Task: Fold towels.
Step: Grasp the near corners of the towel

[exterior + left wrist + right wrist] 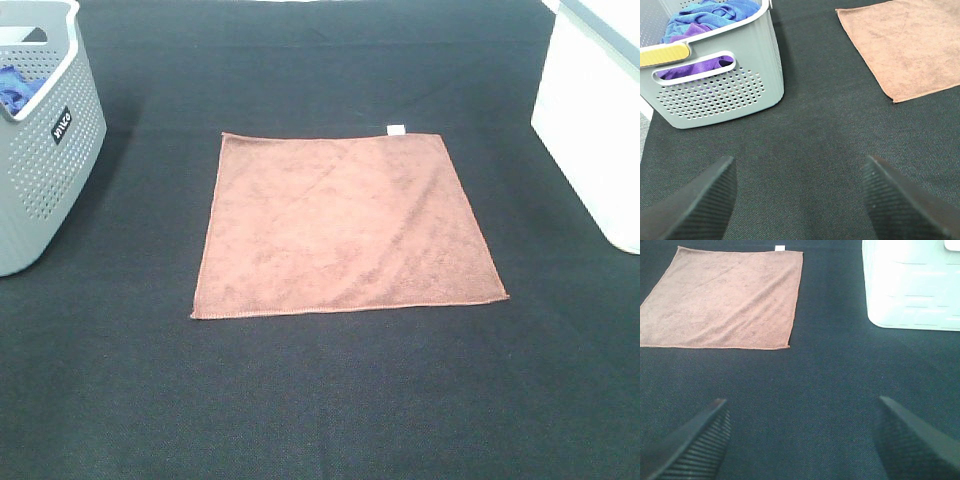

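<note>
A square reddish-brown towel lies flat and unfolded in the middle of the black table, with a small white tag at its far edge. Neither gripper shows in the exterior high view. The towel also shows in the left wrist view and in the right wrist view. My left gripper is open and empty over bare black cloth, short of the towel's near left corner. My right gripper is open and empty, short of the towel's near right corner.
A grey perforated basket with blue and purple cloths stands at the left. A white bin stands at the right. The black cloth-covered table lies around the towel.
</note>
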{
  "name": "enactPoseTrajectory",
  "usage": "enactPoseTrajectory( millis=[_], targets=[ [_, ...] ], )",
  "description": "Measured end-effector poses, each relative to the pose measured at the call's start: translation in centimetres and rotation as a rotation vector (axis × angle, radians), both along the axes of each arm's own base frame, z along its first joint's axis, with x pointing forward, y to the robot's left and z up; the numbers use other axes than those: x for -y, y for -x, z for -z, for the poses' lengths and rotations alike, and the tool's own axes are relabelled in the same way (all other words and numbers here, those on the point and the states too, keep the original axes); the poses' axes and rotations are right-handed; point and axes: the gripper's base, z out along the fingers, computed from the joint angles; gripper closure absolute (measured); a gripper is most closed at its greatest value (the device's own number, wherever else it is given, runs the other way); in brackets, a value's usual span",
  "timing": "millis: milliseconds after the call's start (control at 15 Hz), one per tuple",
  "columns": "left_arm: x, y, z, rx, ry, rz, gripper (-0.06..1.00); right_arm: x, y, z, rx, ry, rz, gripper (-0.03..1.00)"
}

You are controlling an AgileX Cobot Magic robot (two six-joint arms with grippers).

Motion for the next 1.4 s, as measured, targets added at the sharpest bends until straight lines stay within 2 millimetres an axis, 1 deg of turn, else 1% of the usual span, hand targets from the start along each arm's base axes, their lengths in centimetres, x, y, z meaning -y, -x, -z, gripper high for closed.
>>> enactPoseTrajectory(
  millis=[1400],
  targets=[
    [0.0, 0.0, 0.0, 0.0, 0.0, 0.0, 0.27, 0.0, 0.0, 0.0, 0.0, 0.0, 0.0, 0.23]
  ],
)
